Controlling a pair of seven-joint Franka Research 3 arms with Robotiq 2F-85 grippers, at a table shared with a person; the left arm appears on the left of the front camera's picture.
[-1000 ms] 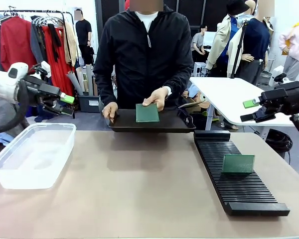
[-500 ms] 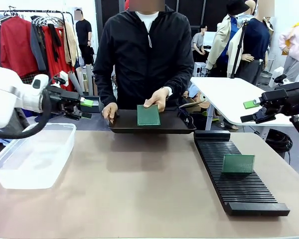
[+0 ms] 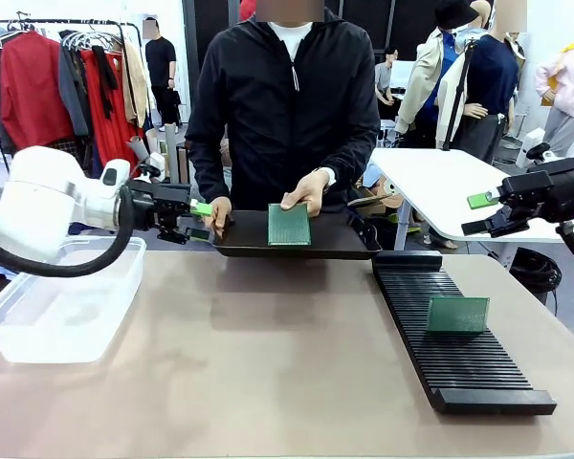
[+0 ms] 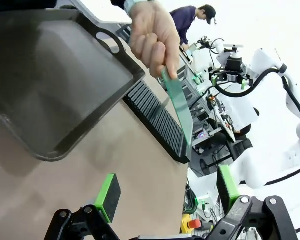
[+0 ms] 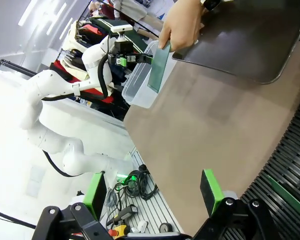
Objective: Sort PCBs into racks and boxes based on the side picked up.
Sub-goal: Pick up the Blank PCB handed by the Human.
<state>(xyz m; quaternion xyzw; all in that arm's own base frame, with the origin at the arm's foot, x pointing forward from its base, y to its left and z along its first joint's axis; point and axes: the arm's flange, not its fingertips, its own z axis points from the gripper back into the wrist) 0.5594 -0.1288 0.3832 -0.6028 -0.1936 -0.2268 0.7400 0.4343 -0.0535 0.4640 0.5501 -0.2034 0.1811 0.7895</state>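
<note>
- Your left arm is no longer back over the tub point(image 3: 38, 320) at the table's left edge. It now reaches along the far edge, and the left claw point(image 3: 201, 221) hangs just beside the left end of the dark tray point(image 3: 340, 245).
- The left claw is spread wide with nothing between its pads. In the front view it sits close to the person's hand point(image 3: 218, 209) on the tray's left rim, and you cannot tell whether they touch.
- The person's other hand point(image 3: 303, 189) grips the offered PCB point(image 3: 289, 225) by its upper edge. The board sits a little further toward the tray's right end than a second ago and looks more upright. From the left wrist it hangs nearly edge-on ahead of the open pads.
- Judgement: this is the approach to a handover. The board is presented but not yet taken, and the claw is well short of it.
- Your right claw point(image 3: 476, 213) is spread and empty. It holds the same place as before, off the table's right edge beyond the far end of the rack point(image 3: 459, 368).
- One PCB in the rack point(image 3: 457, 314) stands upright about mid-length, unmoved. The tub looks empty.
- Next, you need to carry the left claw past the hand on the rim and close on a free edge of the board. The side you take should decide rack or tub. Mind the fingers.
</note>
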